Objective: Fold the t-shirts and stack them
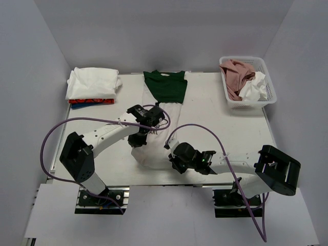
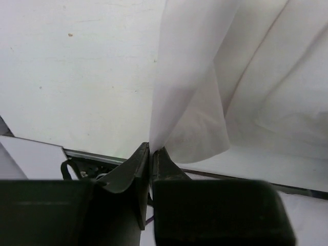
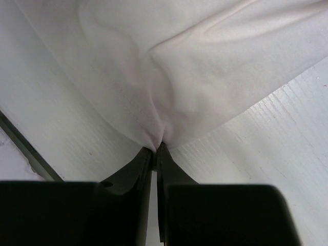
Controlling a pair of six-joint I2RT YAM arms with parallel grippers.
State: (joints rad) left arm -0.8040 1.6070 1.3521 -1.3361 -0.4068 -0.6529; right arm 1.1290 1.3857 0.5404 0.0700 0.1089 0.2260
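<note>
Right gripper (image 3: pixel 155 148) is clamped on a fold of the white t-shirt (image 3: pixel 179 77), both fingers pressed together on the cloth. On the other side, the left gripper (image 2: pixel 152 148) has its fingers almost together, and an edge of the same shirt comes up from between the tips. This shirt lies mostly spread out on the table (image 1: pixel 215 128), near the front edge, between the two arms. A dark green t-shirt (image 1: pixel 165 86) lies flat behind it. Folded shirts (image 1: pixel 92 84) are stacked at the far left corner.

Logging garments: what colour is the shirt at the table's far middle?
The shirt is dark green; top external view.
</note>
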